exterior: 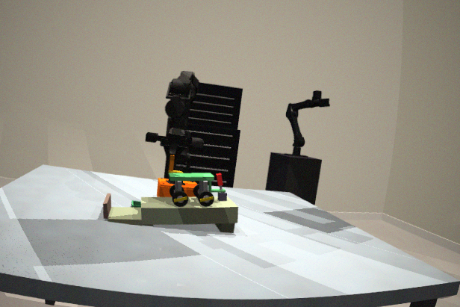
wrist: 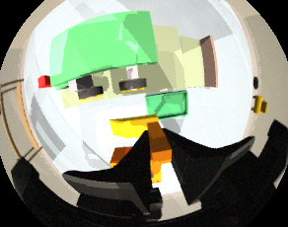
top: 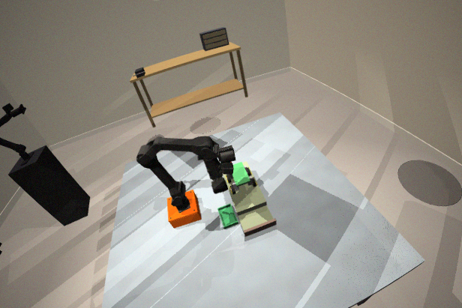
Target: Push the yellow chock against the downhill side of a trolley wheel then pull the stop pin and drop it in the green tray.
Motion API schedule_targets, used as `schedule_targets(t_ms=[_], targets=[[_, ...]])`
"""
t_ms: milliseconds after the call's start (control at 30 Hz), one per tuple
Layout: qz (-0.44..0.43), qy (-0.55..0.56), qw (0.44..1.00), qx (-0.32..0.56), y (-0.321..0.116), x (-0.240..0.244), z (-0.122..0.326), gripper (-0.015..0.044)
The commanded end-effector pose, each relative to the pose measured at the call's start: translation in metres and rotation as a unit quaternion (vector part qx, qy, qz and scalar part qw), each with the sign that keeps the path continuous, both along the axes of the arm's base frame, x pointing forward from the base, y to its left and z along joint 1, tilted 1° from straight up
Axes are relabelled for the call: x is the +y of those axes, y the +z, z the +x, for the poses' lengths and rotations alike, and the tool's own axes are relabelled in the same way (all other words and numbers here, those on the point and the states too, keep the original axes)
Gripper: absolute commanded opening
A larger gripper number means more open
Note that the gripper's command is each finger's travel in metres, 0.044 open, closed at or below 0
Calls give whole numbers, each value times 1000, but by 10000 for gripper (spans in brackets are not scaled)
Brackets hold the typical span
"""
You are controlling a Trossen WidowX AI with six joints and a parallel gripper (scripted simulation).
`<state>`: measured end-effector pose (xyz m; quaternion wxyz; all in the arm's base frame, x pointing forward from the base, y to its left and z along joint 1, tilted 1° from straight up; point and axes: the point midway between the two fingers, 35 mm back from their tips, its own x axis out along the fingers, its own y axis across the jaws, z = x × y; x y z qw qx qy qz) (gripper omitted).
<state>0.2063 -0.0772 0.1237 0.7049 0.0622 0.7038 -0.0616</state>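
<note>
1. Your table [top: 187, 265] [exterior: 224, 281] lies under the ramp, its top reaching well beyond the ramp on every side.
2. Your arm [top: 180, 144] [exterior: 175, 109] rises from an orange base block [top: 174, 220] [exterior: 162, 187] on the tray side of the ramp and bends over toward the ramp's upper part.
3. The ramp [top: 249, 199] [exterior: 187, 216] [wrist: 168, 54] slopes down to a brown end board [top: 260, 226] [exterior: 107, 206] [wrist: 209, 61] at its low end.
4. Your trolley [top: 241, 173] [exterior: 191, 176] [wrist: 104, 49] stands on the ramp's upper part, green deck on top.
5. Your gripper [top: 223, 178] [exterior: 172, 152] [wrist: 155, 132] is above the ramp's tray side, jaws narrow and clamped on the chock's orange handle.
6. The green tray [top: 229, 226] [exterior: 136, 204] [wrist: 185, 104] sits just beside the ramp, toward its low end.
7. The chock [exterior: 172, 163] [wrist: 160, 143] hangs on the ramp's tray side, handle upright and yellow part below; you can't make out its rubber base.
8. The red-headed stop pin [exterior: 219, 179] [wrist: 44, 81] stands at the ramp's uphill end, beyond the trolley.
</note>
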Motion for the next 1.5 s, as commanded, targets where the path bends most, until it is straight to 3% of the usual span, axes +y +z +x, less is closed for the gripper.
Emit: schedule_targets(t_ms=[0, 633, 900, 1467], targets=[[-4, 3, 1000, -2, 0, -17, 2, 0], [-7, 3, 1000, -2, -3, -86, 9, 0], [45, 3, 999, -11, -3, -90, 8, 0], [47, 3, 999, -12, -9, -98, 35, 0]])
